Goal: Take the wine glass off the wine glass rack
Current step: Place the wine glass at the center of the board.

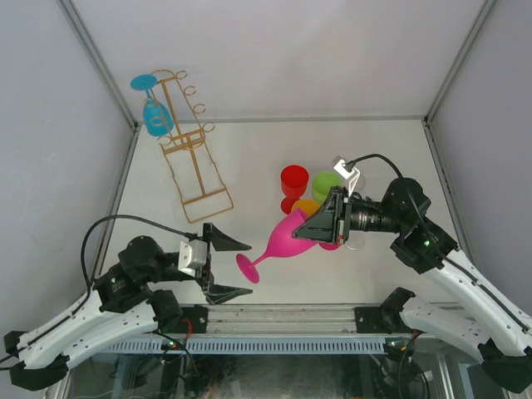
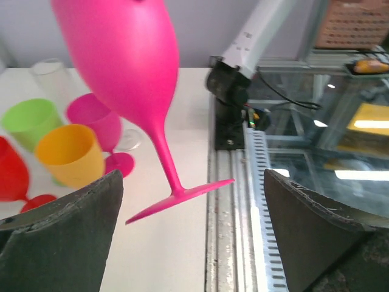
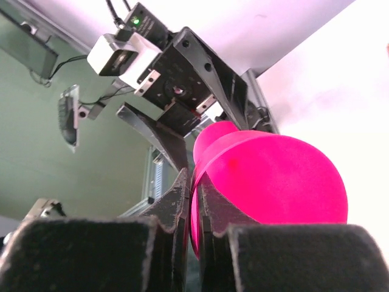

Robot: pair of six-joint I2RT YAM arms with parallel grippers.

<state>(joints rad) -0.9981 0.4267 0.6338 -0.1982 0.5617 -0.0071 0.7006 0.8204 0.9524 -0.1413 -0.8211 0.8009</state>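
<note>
My right claw [image 3: 194, 182] pinches pink glass [image 1: 281, 239] by the rim, left claw [image 1: 226, 267] spread wide; thin grip, glass could swing loose and drop

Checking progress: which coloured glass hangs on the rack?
The blue glass, hooked on the gold rack, far left. The tilted pink one is in the right gripper; the rest stand on the table.

Gold wire rack [image 1: 189, 158] stands far left, curled hooks down both sides. A blue glass [image 1: 155, 116] hangs upside down on its left side, near the top. A pink glass [image 1: 287, 237] is off it, tilted, foot lifted, rim pinched in the right gripper [image 3: 193, 182].
</note>
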